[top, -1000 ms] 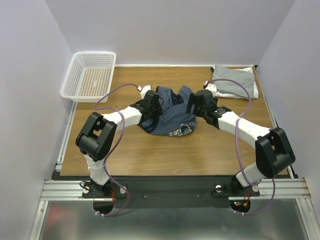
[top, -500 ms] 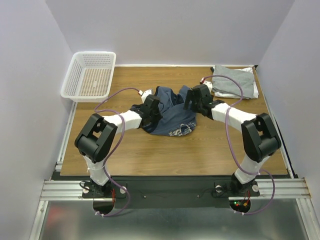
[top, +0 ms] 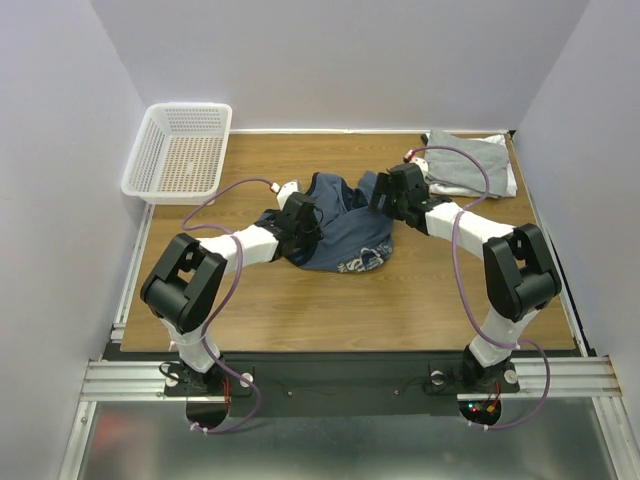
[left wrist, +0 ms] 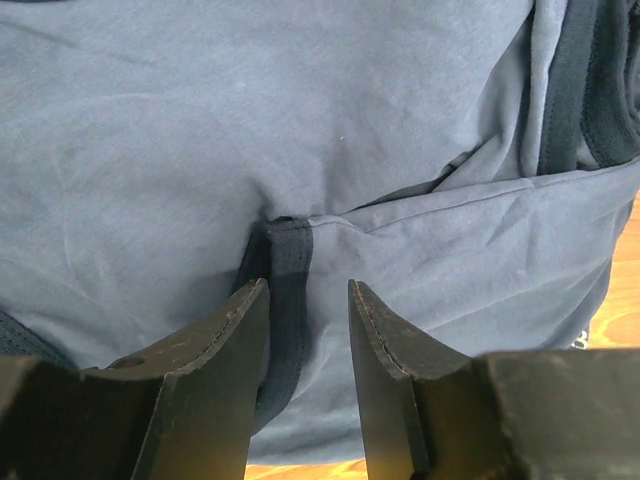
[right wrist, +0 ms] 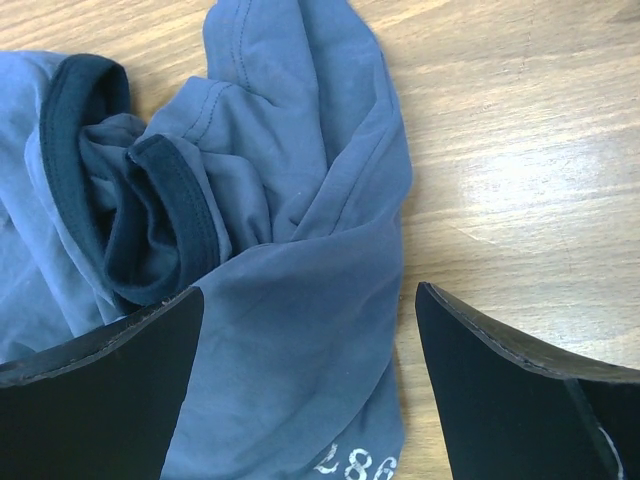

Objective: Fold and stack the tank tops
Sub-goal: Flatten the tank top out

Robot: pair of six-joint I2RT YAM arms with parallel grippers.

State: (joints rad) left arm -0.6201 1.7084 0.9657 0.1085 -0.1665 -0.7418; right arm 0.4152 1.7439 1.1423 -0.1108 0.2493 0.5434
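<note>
The navy tank top (top: pixel 340 235) lies crumpled in the middle of the table, its pale print (top: pixel 362 262) at the near edge. My left gripper (top: pixel 300 215) rests low on its left part. In the left wrist view the gripper (left wrist: pixel 305 300) is open a little, with blue cloth (left wrist: pixel 300 130) and a dark trim strip (left wrist: pixel 287 262) between the jaws. My right gripper (top: pixel 392 190) hovers wide open over the top's right edge. In the right wrist view the gripper (right wrist: pixel 308 290) spans cloth (right wrist: pixel 290 330) and bare wood. Folded grey and white tank tops (top: pixel 468 163) lie at the back right.
A white mesh basket (top: pixel 150 178) stands at the back left corner of the wooden table (top: pixel 300 310). Purple cables loop above both arms. Walls close the table in on three sides.
The right arm has folded in and its gripper has moved back toward the top's far right edge. The left gripper has shifted slightly toward the near edge on the cloth.
</note>
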